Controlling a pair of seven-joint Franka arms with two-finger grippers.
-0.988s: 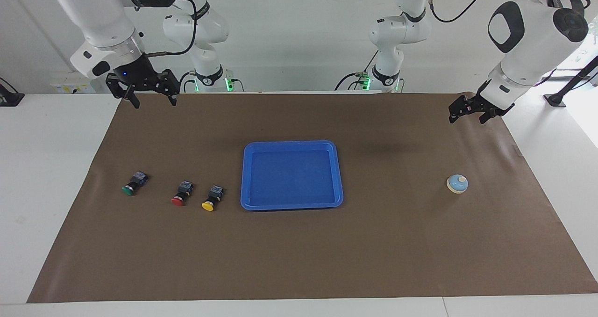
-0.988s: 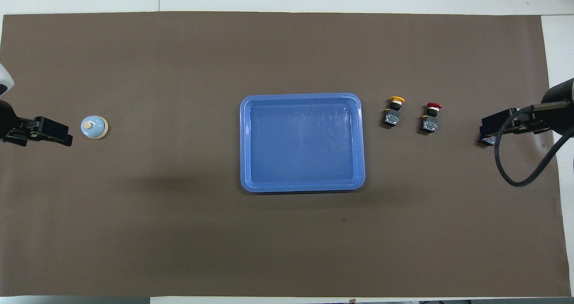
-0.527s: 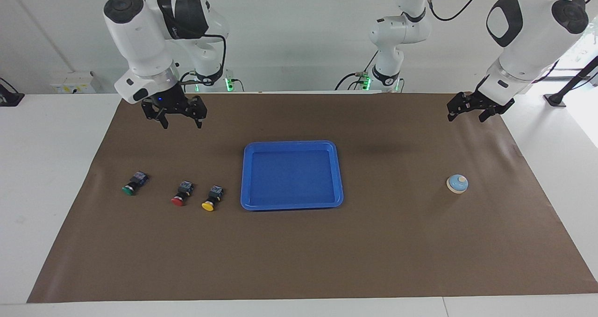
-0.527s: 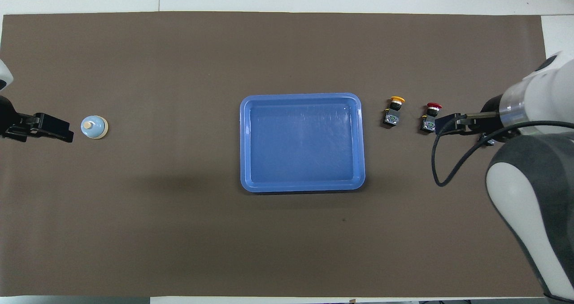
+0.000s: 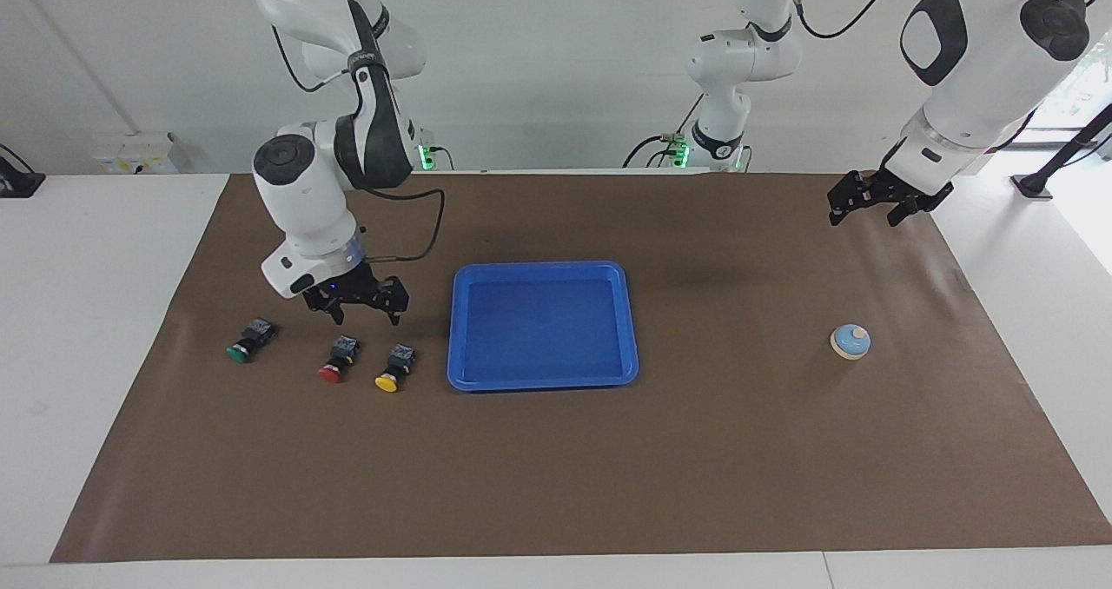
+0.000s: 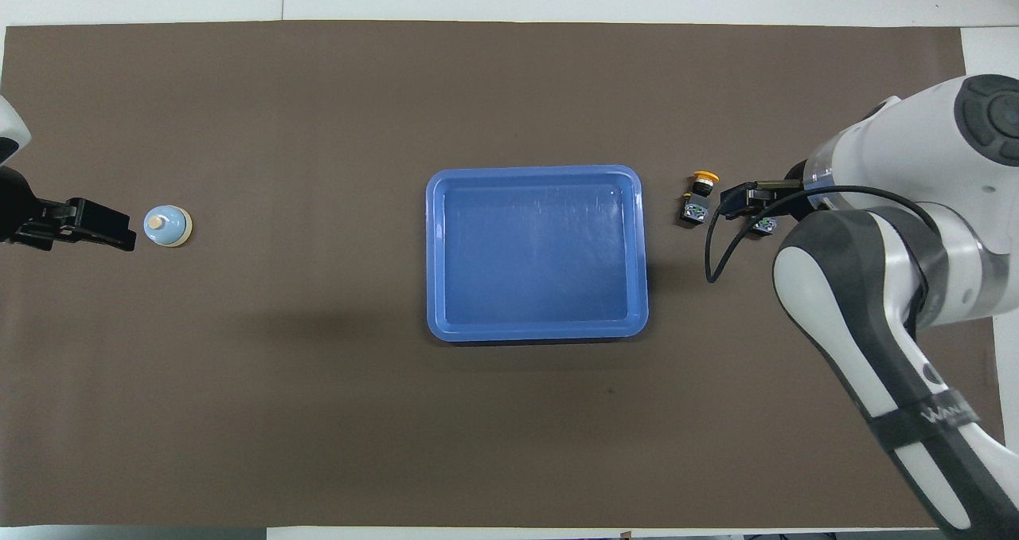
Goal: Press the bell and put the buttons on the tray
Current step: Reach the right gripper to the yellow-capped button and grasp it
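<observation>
The blue tray (image 5: 539, 267) lies mid-table. Three buttons lie in a row toward the right arm's end: green (image 5: 246, 344), red (image 5: 337, 361), and yellow (image 5: 395, 370) closest to the tray. My right gripper (image 5: 367, 315) hangs open just above the red and yellow buttons, touching neither. In the overhead view it (image 6: 736, 201) covers most of the red button, the arm hides the green one, and the yellow button (image 6: 699, 199) shows beside the tray (image 6: 533, 170). The light-blue bell (image 5: 850, 341) (image 6: 166, 226) stands toward the left arm's end. My left gripper (image 5: 864, 218) (image 6: 103, 229) hovers open, empty.
A brown mat (image 5: 556, 467) covers the table, with white tabletop (image 5: 87, 311) showing at both ends. The right arm's black cable (image 6: 716, 245) loops down beside the yellow button.
The right arm has come down from high above the green button to just above the red and yellow buttons. The left gripper has barely shifted.
</observation>
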